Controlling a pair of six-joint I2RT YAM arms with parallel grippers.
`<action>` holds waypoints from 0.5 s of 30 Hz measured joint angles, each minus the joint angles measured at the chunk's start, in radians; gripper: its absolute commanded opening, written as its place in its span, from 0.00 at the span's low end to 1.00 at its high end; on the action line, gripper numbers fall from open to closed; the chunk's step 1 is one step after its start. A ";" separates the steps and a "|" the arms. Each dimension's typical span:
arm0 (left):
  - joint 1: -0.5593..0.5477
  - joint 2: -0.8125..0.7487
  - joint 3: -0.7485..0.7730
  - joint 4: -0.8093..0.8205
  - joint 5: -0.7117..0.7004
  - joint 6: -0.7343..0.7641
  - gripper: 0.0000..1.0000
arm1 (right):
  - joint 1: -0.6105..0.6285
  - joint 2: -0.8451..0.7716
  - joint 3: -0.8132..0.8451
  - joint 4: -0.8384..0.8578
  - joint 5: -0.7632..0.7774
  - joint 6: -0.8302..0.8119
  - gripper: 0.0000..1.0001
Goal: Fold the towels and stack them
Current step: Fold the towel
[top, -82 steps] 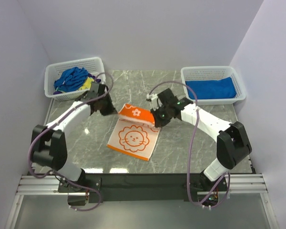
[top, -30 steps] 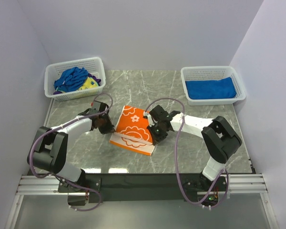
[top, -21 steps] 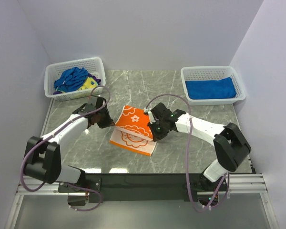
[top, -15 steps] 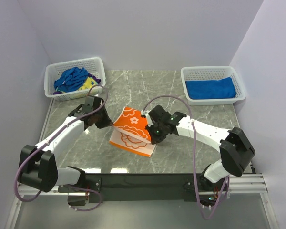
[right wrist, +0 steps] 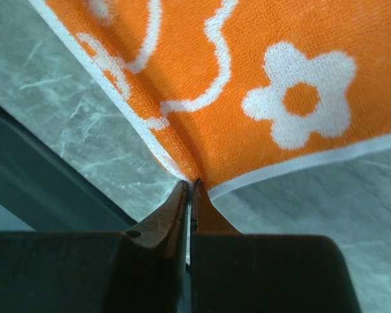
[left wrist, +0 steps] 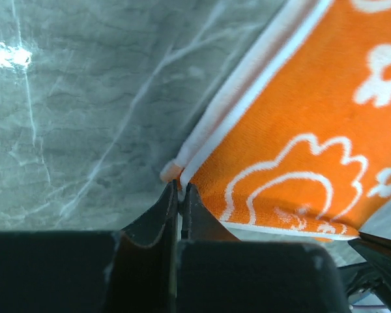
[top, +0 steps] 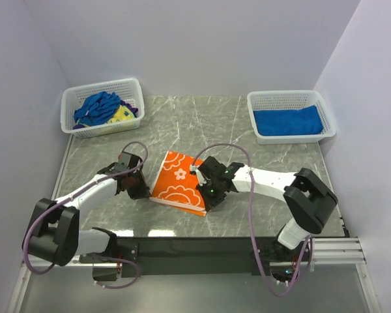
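An orange towel (top: 179, 181) with white flower outlines lies folded over on the marble table, its white-trimmed edges near the front. My left gripper (top: 143, 191) is low at the towel's near left corner and shut on that corner (left wrist: 180, 190). At the near right corner my right gripper (top: 206, 197) is pinched shut on the orange towel's trim (right wrist: 190, 186). A crumpled blue towel (top: 98, 106) and a yellow one (top: 122, 115) lie in the left basket. A folded blue towel (top: 288, 120) lies flat in the right basket.
White mesh baskets stand at the back left (top: 101, 85) and back right (top: 287, 94). A black rail (top: 195, 246) runs along the table's near edge by the arm bases. Walls close in on both sides.
Both grippers have carried the towel's raised edge toward the near side and down. The upper layer now lies over the lower one, hiding the printed face.
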 measured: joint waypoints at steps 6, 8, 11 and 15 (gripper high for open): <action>-0.001 0.043 -0.015 0.048 -0.003 -0.010 0.00 | 0.005 0.065 -0.011 0.039 -0.031 0.011 0.00; -0.001 0.049 -0.015 0.060 -0.006 -0.013 0.00 | 0.005 0.066 -0.012 0.043 -0.038 0.013 0.00; -0.002 0.053 -0.014 0.071 -0.008 -0.013 0.00 | 0.005 0.069 -0.012 0.047 -0.044 0.018 0.00; -0.005 0.054 -0.002 0.057 -0.019 -0.013 0.00 | 0.005 0.068 -0.010 0.043 -0.040 0.026 0.00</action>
